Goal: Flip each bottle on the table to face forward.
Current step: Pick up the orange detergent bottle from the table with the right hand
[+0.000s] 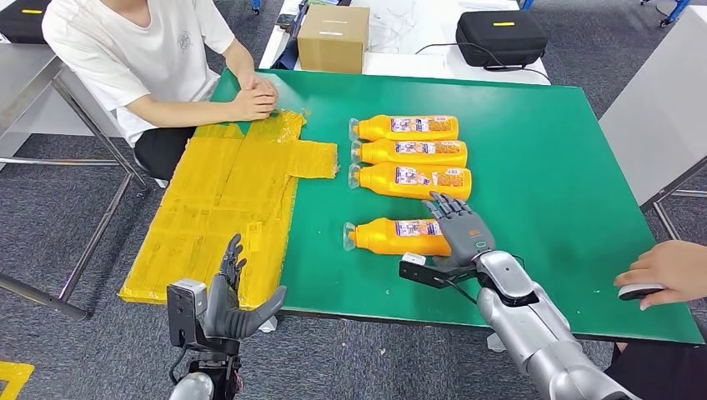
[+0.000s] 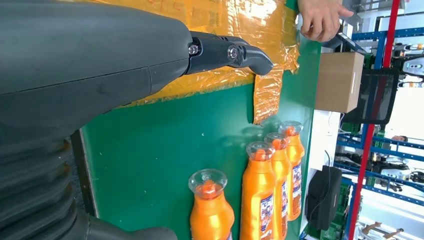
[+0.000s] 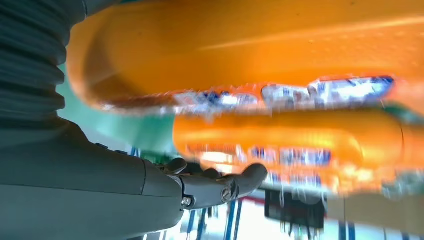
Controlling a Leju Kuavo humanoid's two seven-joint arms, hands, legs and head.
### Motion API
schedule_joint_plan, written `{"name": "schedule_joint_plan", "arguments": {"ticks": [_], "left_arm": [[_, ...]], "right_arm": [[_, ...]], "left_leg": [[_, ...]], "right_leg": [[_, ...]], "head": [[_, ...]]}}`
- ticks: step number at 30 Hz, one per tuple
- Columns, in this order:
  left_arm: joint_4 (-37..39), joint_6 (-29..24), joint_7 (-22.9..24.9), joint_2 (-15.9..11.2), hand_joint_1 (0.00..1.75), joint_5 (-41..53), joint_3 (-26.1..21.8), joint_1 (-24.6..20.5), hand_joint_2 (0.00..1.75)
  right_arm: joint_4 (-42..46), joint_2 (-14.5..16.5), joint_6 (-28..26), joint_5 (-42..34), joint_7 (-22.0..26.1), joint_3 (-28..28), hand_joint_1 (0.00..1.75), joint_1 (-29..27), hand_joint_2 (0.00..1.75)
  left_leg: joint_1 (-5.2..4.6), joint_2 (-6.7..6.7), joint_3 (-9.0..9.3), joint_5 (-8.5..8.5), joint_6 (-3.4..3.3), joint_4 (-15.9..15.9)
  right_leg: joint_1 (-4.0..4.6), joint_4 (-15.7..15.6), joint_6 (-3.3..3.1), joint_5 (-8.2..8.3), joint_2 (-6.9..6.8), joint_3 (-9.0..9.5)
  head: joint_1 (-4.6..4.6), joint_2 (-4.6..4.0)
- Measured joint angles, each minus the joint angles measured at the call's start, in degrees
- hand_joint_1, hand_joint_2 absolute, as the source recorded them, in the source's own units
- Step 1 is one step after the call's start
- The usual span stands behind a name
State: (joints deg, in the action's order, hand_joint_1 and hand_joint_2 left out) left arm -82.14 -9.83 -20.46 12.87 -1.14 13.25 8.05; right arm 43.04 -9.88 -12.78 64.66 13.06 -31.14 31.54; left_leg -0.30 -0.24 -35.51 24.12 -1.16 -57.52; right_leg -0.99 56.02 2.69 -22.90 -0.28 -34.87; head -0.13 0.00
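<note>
So the right hand [image 1: 457,225] is moving flat over the base end of the near bottle [image 1: 392,237], fingers spread out and laid across it rather than wrapped, so I'd call it apart and holding nothing yet. That bottle lies on its side on the green table [image 1: 567,167], cap pointing away from the hand toward the yellow sheet [image 1: 225,200]. Just past the fingertips sit three more bottles [image 1: 408,153], side by side in a tidy row, labels up, well clear of the one under the hand. The near one already shows a label too, so whether it needs turning I honestly can't say; my guess is we're on the last bottle, either about to roll it or just finishing. The next move probably needs the fingers to curl around the body and get a proper grip before any rolling, since a smooth round bottle will likely skid away. The left hand [image 1: 229,296] hangs off the table's near edge, fingers apart, empty. A person's hand [image 1: 667,271] rests at the corner beyond the right arm.
</note>
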Motion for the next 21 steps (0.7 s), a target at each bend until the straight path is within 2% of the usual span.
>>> {"name": "schedule_joint_plan", "arguments": {"ticks": [7,10,11,14,15,16,21], "left_arm": [[0.0,-1.0,0.0,0.2,0.00,1.0,-0.8,0.7,1.75],[0.0,-1.1,0.0,0.3,0.00,1.2,-1.1,0.7,1.75],[0.0,-1.2,0.0,0.3,0.00,1.3,-1.2,0.7,1.75],[0.0,-1.4,0.0,0.5,0.00,1.7,-1.6,0.7,1.75],[0.1,-1.4,0.0,0.5,0.00,1.8,-1.6,0.7,1.75],[0.1,-1.4,-0.1,0.6,0.00,1.8,-1.7,0.6,1.75],[0.8,-1.0,-0.3,0.6,0.00,1.9,-1.9,0.4,1.75]], "right_arm": [[-7.7,-0.1,10.1,-2.8,-6.3,-2.4,0.00,5.2,1.75],[-10.6,0.1,11.4,-3.5,-7.1,-3.2,0.15,7.0,1.75],[-11.4,0.3,12.0,-3.6,-7.3,-3.4,0.32,7.6,1.75],[-13.4,0.5,13.6,-4.1,-7.6,-4.1,1.42,8.8,1.75],[-13.9,0.6,13.9,-4.2,-7.7,-4.3,1.68,9.1,1.75],[-14.4,0.6,14.2,-4.3,-7.8,-4.5,1.75,9.4,1.75],[-16.2,0.9,15.6,-6.2,-7.2,-4.9,1.75,10.6,1.75]], "left_leg": [[0.00,0.02,0.11,0.00,0.00,0.0],[0.00,0.01,0.25,0.00,-0.01,0.0],[0.00,0.02,0.31,0.00,-0.01,0.0],[0.00,0.02,0.48,0.00,-0.01,0.0],[0.00,0.02,0.52,0.01,-0.01,0.0],[0.00,0.01,0.55,0.01,-0.01,0.0],[0.00,-0.01,0.65,-0.02,-0.04,0.0]], "right_leg": [[0.00,0.0,0.00,0.00,0.01,0.07],[0.00,0.0,0.00,0.00,0.01,0.22],[0.00,0.0,0.00,0.00,0.01,0.28],[0.00,0.0,0.00,0.00,0.01,0.45],[0.00,0.0,0.00,0.00,0.01,0.50],[0.00,0.0,0.00,0.00,0.01,0.53],[0.00,0.0,0.00,0.00,0.00,0.63]], "head": [[0.01,0.00],[0.01,0.00],[0.00,0.00],[0.01,0.00],[0.01,0.00],[0.01,0.00],[0.01,0.00]]}}
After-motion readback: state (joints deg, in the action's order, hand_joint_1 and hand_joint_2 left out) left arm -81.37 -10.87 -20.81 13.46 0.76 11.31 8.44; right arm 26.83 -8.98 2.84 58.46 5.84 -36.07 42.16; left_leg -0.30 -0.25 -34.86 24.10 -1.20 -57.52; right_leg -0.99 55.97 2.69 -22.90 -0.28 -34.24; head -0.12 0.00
